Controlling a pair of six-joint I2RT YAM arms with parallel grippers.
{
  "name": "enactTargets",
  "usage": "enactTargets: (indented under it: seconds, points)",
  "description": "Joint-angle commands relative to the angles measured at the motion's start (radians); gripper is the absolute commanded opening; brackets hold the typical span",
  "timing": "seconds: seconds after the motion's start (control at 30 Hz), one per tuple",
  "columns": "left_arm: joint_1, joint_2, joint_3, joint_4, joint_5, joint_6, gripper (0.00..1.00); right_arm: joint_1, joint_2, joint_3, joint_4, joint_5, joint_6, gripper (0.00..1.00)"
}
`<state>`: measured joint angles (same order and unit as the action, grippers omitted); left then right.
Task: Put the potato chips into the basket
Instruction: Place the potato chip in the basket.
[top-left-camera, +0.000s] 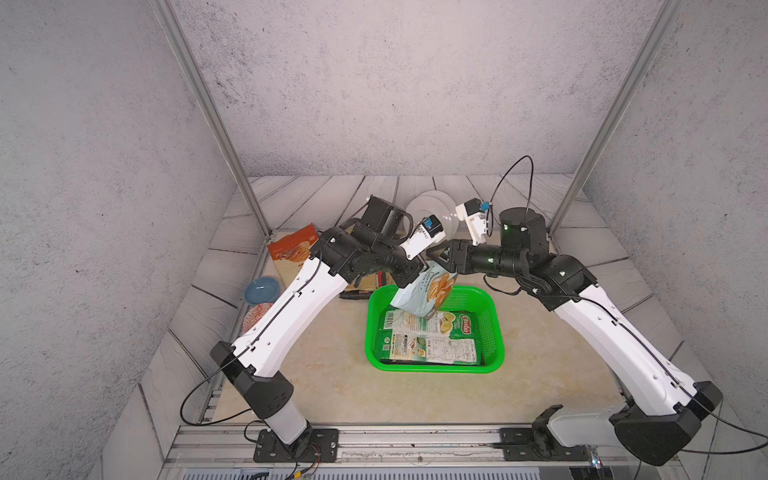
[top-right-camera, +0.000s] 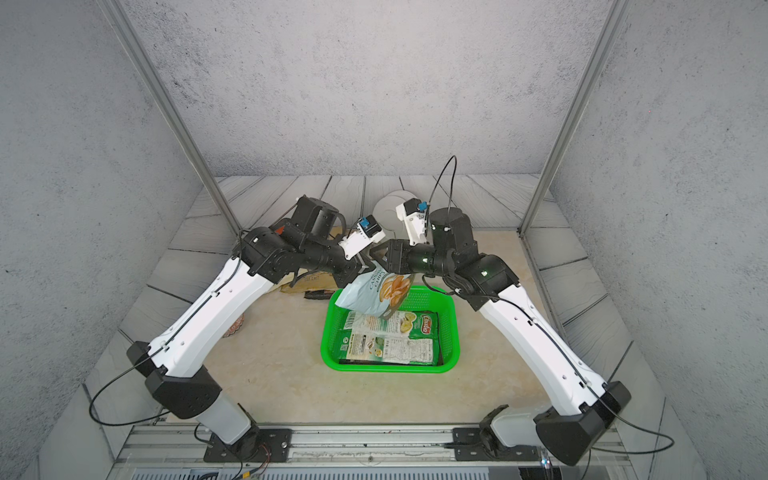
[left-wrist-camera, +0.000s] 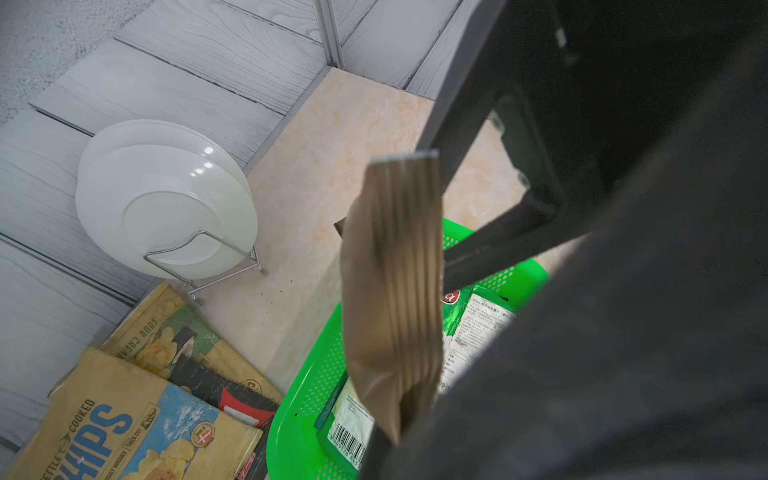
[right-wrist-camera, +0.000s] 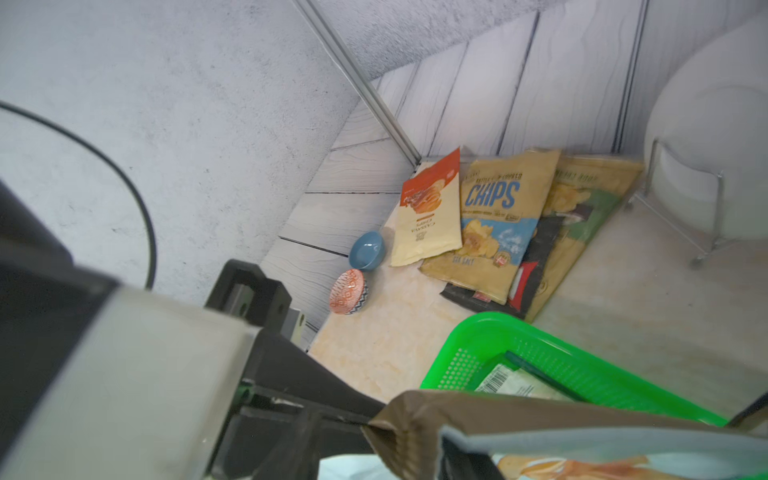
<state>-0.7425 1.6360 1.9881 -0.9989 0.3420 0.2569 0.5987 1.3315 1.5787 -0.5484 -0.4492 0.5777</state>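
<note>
Top views show the left pincer (top-left-camera: 422, 270) clamping a crinkly pale-blue bag (top-left-camera: 419, 297) over the perforated green basket (top-left-camera: 488, 328); right pincer (top-left-camera: 434, 252) grip unclear.

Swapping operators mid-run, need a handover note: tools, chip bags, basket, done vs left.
Left tool: shut on the top seal of the pale-blue bag, which hangs above the far end of the basket.
Right tool: looks open, close beside that seal, not gripping.
Done: at least two green bags lie flat in the basket.
Left: lower and release the pale-blue bag. Then the orange bag, tan CHIPS bag, sour cream bag and black bag, overlapping in a pile at the far left, outside the basket.
</note>
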Motion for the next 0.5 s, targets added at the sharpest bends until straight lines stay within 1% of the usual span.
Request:
enactTargets:
  seconds: [0.0,0.1,0.2,0.37,0.47]
  points:
    - [-0.003,-0.037,0.05,-0.027,-0.006,0.006,0.0,-0.02,-0.034,0.016,-0.05,-0.04,-0.068,0.66]
    - [-0.001,-0.042,0.068,-0.069,-0.014,0.01,0.0,-0.076,-0.083,-0.038,-0.07,-0.08,-0.068,0.68]
    - [0.005,-0.063,0.055,-0.069,-0.016,-0.001,0.0,-0.16,-0.157,-0.159,-0.002,-0.158,-0.02,0.68]
    - [0.024,-0.084,0.056,-0.071,0.009,-0.03,0.0,-0.325,-0.273,-0.433,0.255,-0.31,0.14,0.71]
    - [0.045,-0.096,0.073,-0.082,0.073,-0.047,0.0,-0.368,-0.287,-0.563,0.393,-0.373,0.195,0.71]
